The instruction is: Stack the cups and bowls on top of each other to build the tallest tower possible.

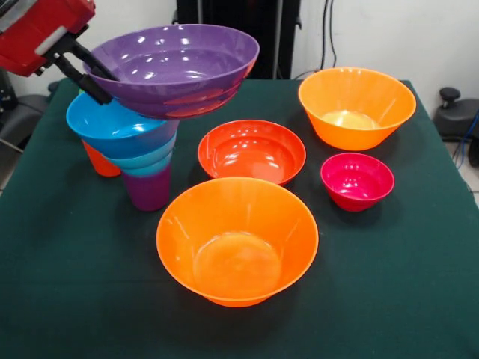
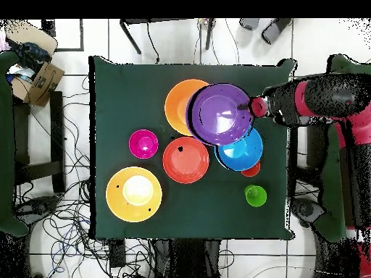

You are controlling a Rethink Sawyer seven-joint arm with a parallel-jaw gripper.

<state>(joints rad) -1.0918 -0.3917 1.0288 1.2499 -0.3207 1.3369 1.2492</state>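
My gripper (image 1: 103, 86) is shut on the rim of the large purple bowl (image 1: 176, 67) and holds it tilted just over the tower. The tower is a purple cup (image 1: 147, 190) with a teal bowl (image 1: 152, 161) and a blue bowl (image 1: 120, 126) nested on it. In the overhead view the purple bowl (image 2: 222, 114) sits off-centre from the blue bowl (image 2: 243, 152), with the gripper (image 2: 248, 108) at its rim. An orange cup (image 1: 99, 161) stands behind the tower. A green cup (image 2: 254, 195) shows only overhead.
On the green table (image 1: 397, 292) stand a large orange bowl (image 1: 236, 239) in front, a shallow red-orange bowl (image 1: 251, 151) in the middle, a small magenta bowl (image 1: 357, 181) and a second large orange bowl (image 1: 356, 106) at the right.
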